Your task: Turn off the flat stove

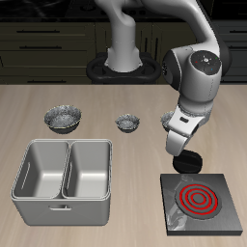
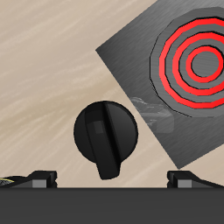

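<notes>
The flat stove (image 1: 205, 201) is a thin dark grey slab near the table's front edge, and its concentric ring coils (image 1: 199, 198) glow red. Its black rounded knob (image 1: 191, 161) sits behind the middle of the slab's back edge. My gripper (image 1: 184, 166) hangs just above the knob, pointing down. In the wrist view the knob (image 2: 107, 136) lies between and ahead of my two fingertips (image 2: 42, 178), which stand wide apart and do not touch it. The stove slab (image 2: 140, 52) and its red rings (image 2: 197, 66) show beside the knob. The gripper (image 2: 112, 179) is open and empty.
A grey double-basin metal tub (image 1: 64, 198) stands near the table's front edge, away from the stove. Three metal bowls (image 1: 64, 118) (image 1: 127, 123) sit farther back. The robot base (image 1: 123, 66) is at the table's back.
</notes>
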